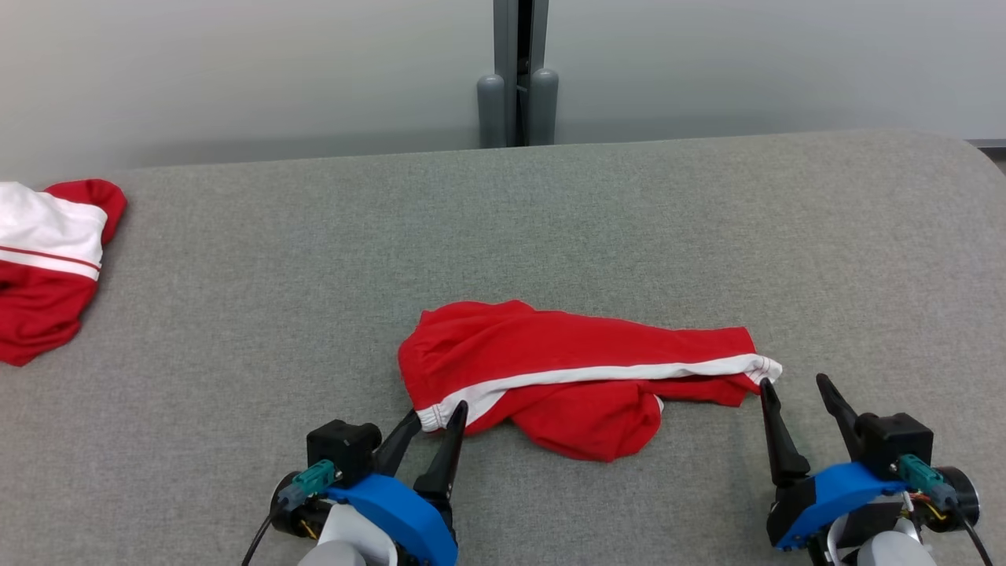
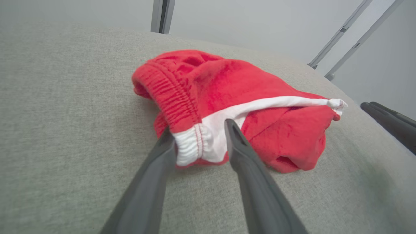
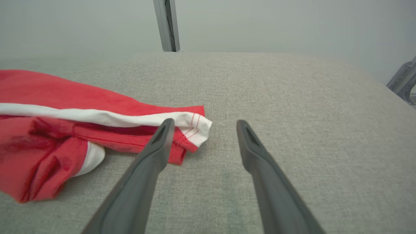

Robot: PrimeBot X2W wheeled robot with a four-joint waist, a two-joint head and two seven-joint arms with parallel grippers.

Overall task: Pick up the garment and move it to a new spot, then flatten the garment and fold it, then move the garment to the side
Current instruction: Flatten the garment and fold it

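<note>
Left gripper (image 1: 437,410) is positioned with its jaws apart, astride the white waistband end (image 2: 190,146) of the red shorts (image 1: 566,354); no clamp is made yet. Right gripper (image 1: 792,381) is held wide open, with the white hem corner (image 3: 195,125) just outside the jaw gap, on the robot's left of it. The shorts are laid crumpled on the grey padded table (image 1: 550,196), long axis running left to right between the grippers.
</note>
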